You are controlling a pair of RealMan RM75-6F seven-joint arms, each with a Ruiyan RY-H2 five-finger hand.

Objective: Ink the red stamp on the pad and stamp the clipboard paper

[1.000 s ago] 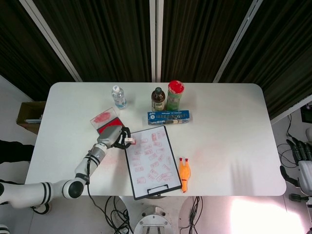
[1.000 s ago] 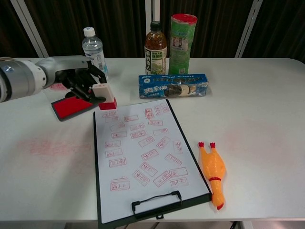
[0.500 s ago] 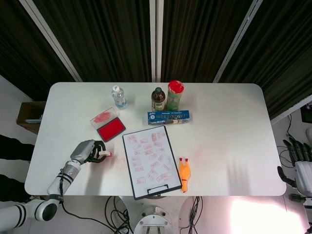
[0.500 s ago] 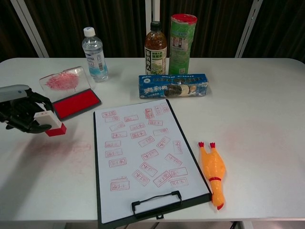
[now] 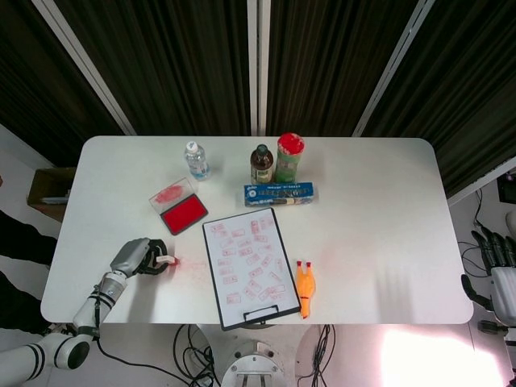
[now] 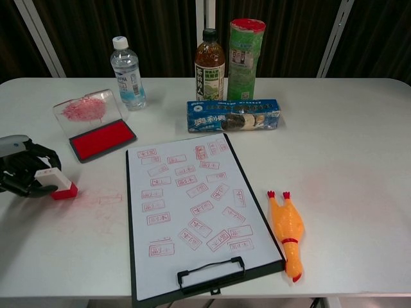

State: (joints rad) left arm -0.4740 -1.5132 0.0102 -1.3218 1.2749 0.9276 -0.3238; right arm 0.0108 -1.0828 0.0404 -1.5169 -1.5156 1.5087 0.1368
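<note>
Left hand [image 6: 22,173]: fingers clamped on red stamp [image 6: 59,184], its red base touching the surface [image 6: 347,141].
Clipboard paper [image 6: 192,205]: to the stamp's right, long axis near-to-far.
Ink pad [image 6: 101,139]: beyond the stamp.
Right hand [image 5: 498,270]: well apart, fingers apart.

left hand [image 6: 22,174] grips red stamp [image 6: 59,183], base on table [image 6: 347,147] | ink pad [image 6: 101,139] open, near; clipboard paper [image 6: 196,208] covered in prints; rubber chicken [image 6: 287,224] beside clipboard
</note>
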